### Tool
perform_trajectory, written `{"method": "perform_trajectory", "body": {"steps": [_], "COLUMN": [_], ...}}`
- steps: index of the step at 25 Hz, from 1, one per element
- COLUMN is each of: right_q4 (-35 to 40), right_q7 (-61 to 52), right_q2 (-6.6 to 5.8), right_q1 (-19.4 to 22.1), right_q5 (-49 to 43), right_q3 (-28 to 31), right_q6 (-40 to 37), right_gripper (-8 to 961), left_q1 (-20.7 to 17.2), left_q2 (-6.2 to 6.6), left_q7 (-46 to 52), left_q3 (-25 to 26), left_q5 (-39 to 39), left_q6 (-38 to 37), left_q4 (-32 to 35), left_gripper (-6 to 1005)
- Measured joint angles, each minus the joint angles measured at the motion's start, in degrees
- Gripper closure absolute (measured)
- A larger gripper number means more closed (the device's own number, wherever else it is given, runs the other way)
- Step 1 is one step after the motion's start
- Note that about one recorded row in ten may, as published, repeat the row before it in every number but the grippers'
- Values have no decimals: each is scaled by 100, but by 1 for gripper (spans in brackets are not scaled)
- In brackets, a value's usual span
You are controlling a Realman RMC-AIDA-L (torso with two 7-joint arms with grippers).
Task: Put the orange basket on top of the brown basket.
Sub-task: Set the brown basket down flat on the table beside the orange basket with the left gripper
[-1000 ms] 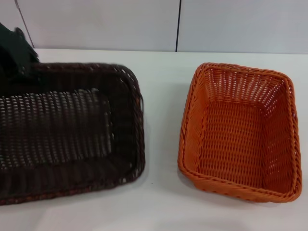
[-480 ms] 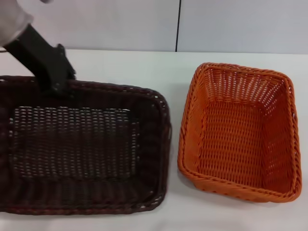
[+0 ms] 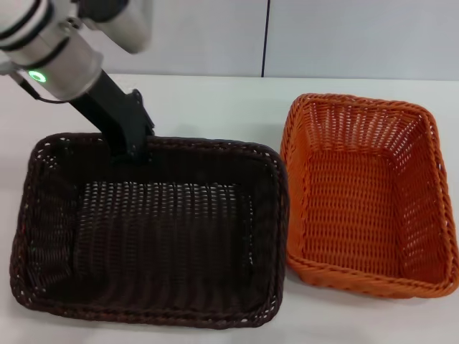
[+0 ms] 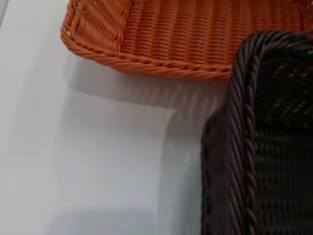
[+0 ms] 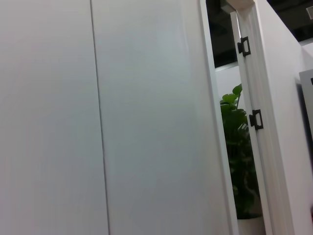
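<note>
- The left gripper [image 3: 130,152] reaches down from the upper left of the head view on a black mount under a white and silver arm with a green light, and meets the far rim of the brown basket.
- Its jaws are closed on that rim, near the middle of the basket's far side; the tips are lost against the dark weave.
- The brown basket [image 3: 150,236] fills the left and middle of the head view, open side up, its braided rim running round sloped open-weave walls; whether its base rests fully on the counter cannot be told.
- In the left wrist view, one braided corner of the brown basket [image 4: 254,147] stands close to the camera, with the white counter [image 4: 98,156] beside it.
- The orange basket [image 3: 366,201] sits on the counter [image 3: 215,100] to the right, open side up and turned slightly askew.
- The near rims of the two baskets lie just beside each other, touching or almost so; the long orange rim [image 4: 161,63] also shows beyond the brown corner in the left wrist view.
- The right gripper shows in no view; its wrist camera faces white wall panels [image 5: 98,117], a door frame [image 5: 264,122] and a green plant [image 5: 239,152].
</note>
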State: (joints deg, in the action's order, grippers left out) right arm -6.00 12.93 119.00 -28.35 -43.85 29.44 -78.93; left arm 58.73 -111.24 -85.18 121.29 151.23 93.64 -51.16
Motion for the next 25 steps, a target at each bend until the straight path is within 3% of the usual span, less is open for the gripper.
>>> {"method": "perform_trajectory", "body": {"steps": [9,14,17,25], "right_q4": [-101,-115,-143,-148], "right_q7": [29,33,35,38], "right_q2": [6,8,9,9], "right_q1": [107,140,165,177], "right_q5": [-7,-10,-10,-10], "right_q3": [0,0,0,-47], "right_q6": [-187,-207,-209,-211], "right_gripper": [181,181,180,182], "left_q1": [26,-286,-441,-414], "left_q2": [-99,-352,-461,-524], "left_q7": [-115,-227,-263,-14], "left_q3": [-541,-620,-587,-602], "left_q5": [47,183,243,446], "left_q6": [-1435,-2006,-2064,-1923], "left_q4": [699,521,288,262], "left_gripper": [817,817,817,814]}}
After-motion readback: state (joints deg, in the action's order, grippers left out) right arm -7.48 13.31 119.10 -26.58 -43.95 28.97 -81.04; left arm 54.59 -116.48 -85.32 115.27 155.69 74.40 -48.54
